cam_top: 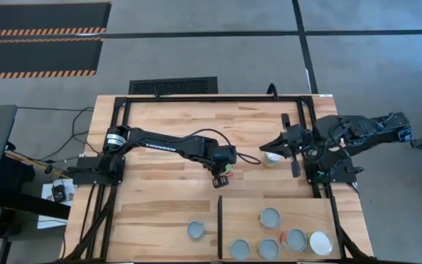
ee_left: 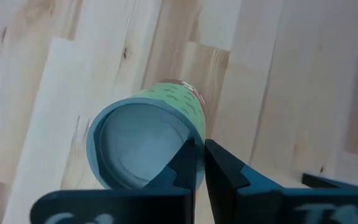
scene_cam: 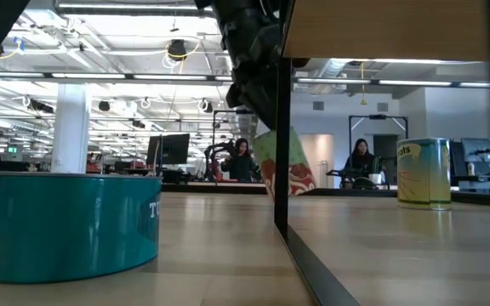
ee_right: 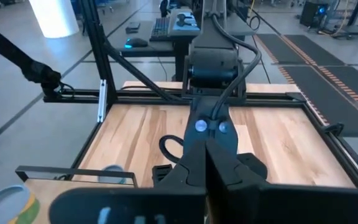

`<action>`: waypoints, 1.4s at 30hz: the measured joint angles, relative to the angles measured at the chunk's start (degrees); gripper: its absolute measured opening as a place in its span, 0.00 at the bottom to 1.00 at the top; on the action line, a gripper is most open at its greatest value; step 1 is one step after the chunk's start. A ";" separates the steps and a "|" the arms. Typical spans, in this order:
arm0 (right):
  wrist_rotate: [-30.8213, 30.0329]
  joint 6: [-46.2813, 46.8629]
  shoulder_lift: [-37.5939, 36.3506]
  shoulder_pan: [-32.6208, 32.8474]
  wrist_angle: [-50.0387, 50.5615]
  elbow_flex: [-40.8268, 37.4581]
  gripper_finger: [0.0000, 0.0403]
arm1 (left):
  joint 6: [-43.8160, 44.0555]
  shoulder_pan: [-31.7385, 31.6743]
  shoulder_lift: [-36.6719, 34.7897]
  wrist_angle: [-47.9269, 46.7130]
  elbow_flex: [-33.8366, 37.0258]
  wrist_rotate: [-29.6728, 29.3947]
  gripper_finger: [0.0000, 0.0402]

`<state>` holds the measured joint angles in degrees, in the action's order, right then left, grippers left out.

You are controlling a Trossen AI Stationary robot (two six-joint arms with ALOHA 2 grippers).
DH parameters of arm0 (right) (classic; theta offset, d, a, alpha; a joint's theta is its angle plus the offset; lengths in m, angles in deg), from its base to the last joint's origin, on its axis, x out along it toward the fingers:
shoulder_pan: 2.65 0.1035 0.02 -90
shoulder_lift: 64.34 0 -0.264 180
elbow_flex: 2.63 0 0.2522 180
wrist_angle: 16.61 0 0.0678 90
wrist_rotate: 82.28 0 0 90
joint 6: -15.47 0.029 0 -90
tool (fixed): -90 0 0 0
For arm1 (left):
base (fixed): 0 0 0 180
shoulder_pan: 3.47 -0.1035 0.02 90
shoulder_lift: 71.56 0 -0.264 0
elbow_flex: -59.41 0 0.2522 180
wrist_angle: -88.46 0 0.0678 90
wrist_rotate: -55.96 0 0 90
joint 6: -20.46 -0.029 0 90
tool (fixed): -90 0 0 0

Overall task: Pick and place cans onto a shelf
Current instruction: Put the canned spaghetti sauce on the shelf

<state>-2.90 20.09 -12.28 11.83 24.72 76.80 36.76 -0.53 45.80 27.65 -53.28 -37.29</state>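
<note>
My left gripper (cam_top: 221, 174) is over the middle of the table, shut on a green-labelled can (ee_left: 166, 118). In the low view the can (scene_cam: 289, 166) hangs tilted above the tabletop, behind the black divider (scene_cam: 282, 127). The shelf (cam_top: 299, 209) lies at the near right, with the divider (cam_top: 219, 227) along its left edge. Several cans stand on it, one of them (cam_top: 269, 217) near its middle. Another can (cam_top: 195, 231) stands on the table left of the divider. My right gripper (cam_top: 278, 144) is shut and empty at the far right, beside a standing can (cam_top: 273, 158). My left gripper holds the can by the rim of its open-looking end (ee_left: 199, 138). One finger (ee_left: 184, 167) is inside the recessed end and the other (ee_left: 225, 171) is outside the wall. The fingers come from above. The can is lifted clear of the table and tilted.
A black metal frame (cam_top: 196, 97) runs round the table's far and side edges. Bare tabletop lies between the two arms and on the shelf's far part. People sit at desks in the room beyond (scene_cam: 360, 161).
</note>
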 joint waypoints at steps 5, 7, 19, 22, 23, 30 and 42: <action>-0.01 -0.11 -0.06 0.00 -0.01 0.00 0.02 | 0.05 0.00 0.00 0.05 0.00 0.00 0.02; -0.01 -0.13 0.06 0.00 -0.02 0.00 0.02 | -0.01 0.00 0.00 0.07 0.00 0.22 0.02; 0.01 -0.17 0.07 0.00 -0.17 0.00 0.02 | -0.22 -0.15 1.73 2.51 -0.15 1.07 0.01; 0.01 -0.33 0.06 0.00 -0.20 0.00 0.02 | -0.22 -0.20 1.73 2.51 -0.15 1.10 0.04; 0.01 -0.38 0.08 0.00 -0.20 0.00 0.02 | -0.22 -0.20 1.73 2.46 -0.15 1.14 0.06; 0.01 -0.57 0.08 0.00 -0.20 0.00 0.02 | 0.19 -0.20 1.77 2.58 -0.11 1.44 0.17; -0.66 -0.55 -1.92 0.00 3.37 -0.04 0.02 | -2.79 0.29 -9.85 8.77 3.48 -5.03 0.13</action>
<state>-3.57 19.54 -14.20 11.83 28.10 76.76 33.97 -0.24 35.95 36.42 -49.81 -42.32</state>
